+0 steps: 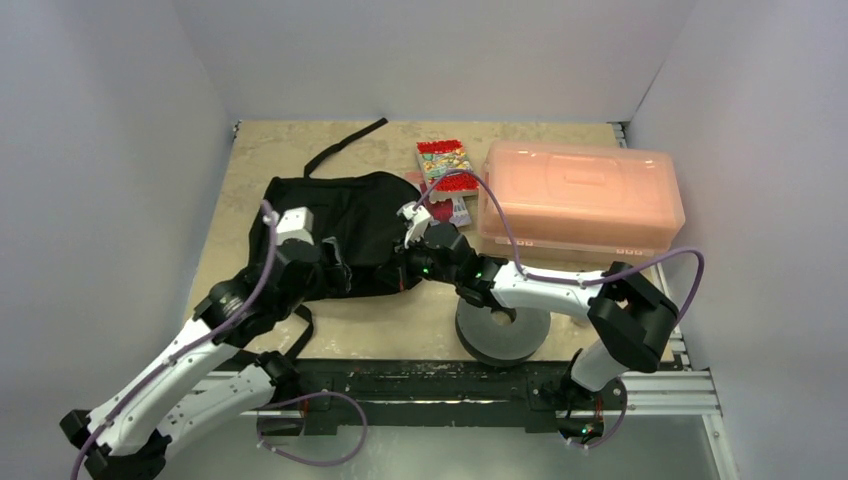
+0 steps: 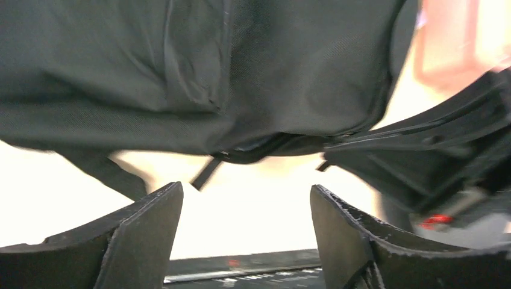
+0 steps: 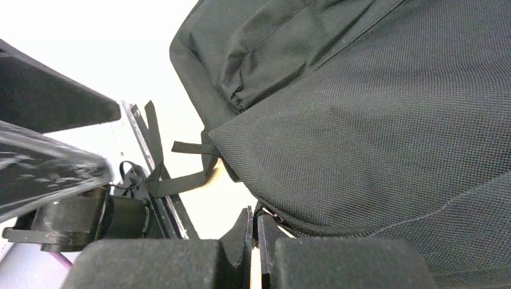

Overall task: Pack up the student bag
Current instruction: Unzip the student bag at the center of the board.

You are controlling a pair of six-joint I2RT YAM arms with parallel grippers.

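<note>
The left end effector [image 2: 246, 192] is apart, near the student bag [image 1: 345, 225]. The right end effector [image 3: 253, 220] is together, maybe pinching it.

Upper frame: large soft black fabric backpack [image 2: 241, 72], sagging, short black strap [image 2: 208, 171] dangling from lower edge. Left claw [image 2: 245, 198] below it, jaws spread, nothing between. Pale counter [image 2: 54, 192] beneath. Blurred translucent orange plastic box [image 2: 464, 42] upper right.

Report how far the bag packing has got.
Done: nothing visibly packed. In hand: both grippers are at the near edge of the student bag; the left gripper is open and empty, the right gripper shut by the zip seam, grip unclear. Left: open the bag and load it; the red packet lies outside it.
</note>
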